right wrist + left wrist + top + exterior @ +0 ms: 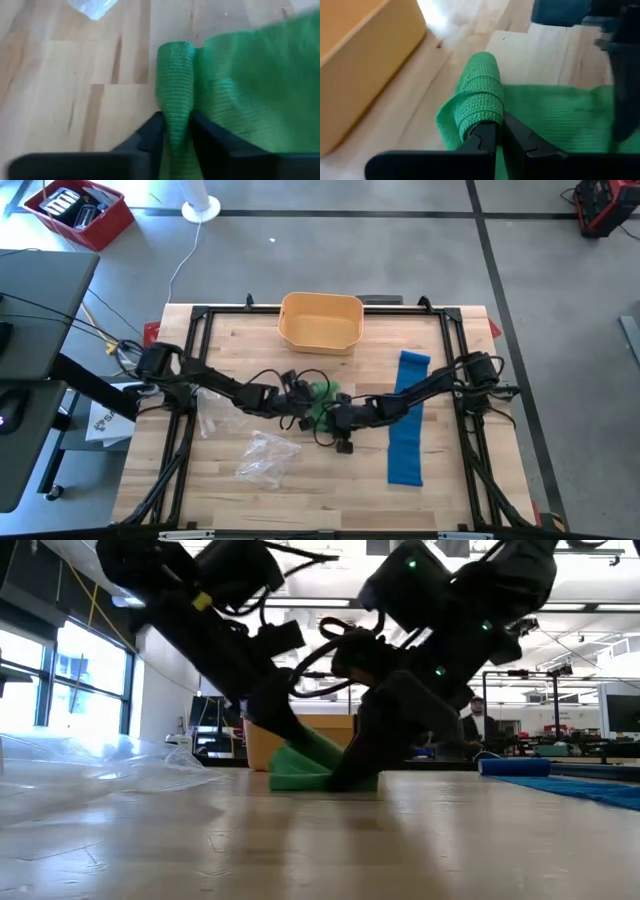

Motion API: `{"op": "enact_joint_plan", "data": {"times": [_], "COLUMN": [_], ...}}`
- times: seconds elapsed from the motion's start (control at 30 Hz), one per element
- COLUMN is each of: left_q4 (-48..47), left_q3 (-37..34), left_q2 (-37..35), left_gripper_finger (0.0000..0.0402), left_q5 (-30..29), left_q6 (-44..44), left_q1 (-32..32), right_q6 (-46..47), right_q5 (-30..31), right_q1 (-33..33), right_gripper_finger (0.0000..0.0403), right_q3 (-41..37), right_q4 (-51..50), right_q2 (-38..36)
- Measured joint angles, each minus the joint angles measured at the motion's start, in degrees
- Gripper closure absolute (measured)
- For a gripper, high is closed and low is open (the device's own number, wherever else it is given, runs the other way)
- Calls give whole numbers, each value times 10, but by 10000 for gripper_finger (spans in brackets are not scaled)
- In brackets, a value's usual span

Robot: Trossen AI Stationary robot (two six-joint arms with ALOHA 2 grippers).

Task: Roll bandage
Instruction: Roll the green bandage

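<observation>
Green bandage (322,402) sits at the centre of the high view on the wooden counter (330,480), both arms meeting over it. Near to far in the low view: bare counter in the foreground, crinkled plastic bag (90,772) at lower left, then the bandage in mid-frame with both tools down on it, then the yellow bin (320,321) behind.

Left tool (501,131) is pinched together on the started roll; the left wrist view shows a tight knit cylinder at the fingers, with loose flat cloth spreading to the right of the frame. Right tool (176,131) is closing on a raised fold of the same cloth, fingers on either side of it.

Progress, as I judge it: early. A few turns look wound, but most of the green strip lies flat and unrolled. Left to do: wind the rest up.

Blue bandage (407,420) lies flat at centre right of the high view, untouched, well apart from the tools. A person is far off in the room behind.
</observation>
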Motion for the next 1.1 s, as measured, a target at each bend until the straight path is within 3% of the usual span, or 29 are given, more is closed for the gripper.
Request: {"op": "enact_joint_plan", "data": {"times": [0.07,0.33,0.5,0.57,0.67,0.93,1.1], "left_q4": [-16,-25,37,61,91,200,352], "left_q3": [0,0,0,0,0,-1,-49], "left_q2": [-15,-44,-44,-44,-44,-44,-61], "left_gripper_finger": [397,397,397,397,397,397,397], "left_q5": [-6,1,100,133,131,91,118], "left_q6": [11,68,99,105,107,114,93], "left_q1": [-8,-48,-67,-75,-83,-80,-75], "right_q6": [-1,42,54,72,87,156,239], "right_q5": [20,135,278,303,299,120,109], "right_q1": [12,137,221,238,248,261,280], "right_gripper_finger": [389,398,400,401,402,402,402], "right_q3": [-1,-3,-4,-4,-4,-4,-4], "right_q4": [-34,-127,-146,-168,-174,-176,-210], "right_q2": [-24,-222,-330,-353,-362,-266,-184]}}
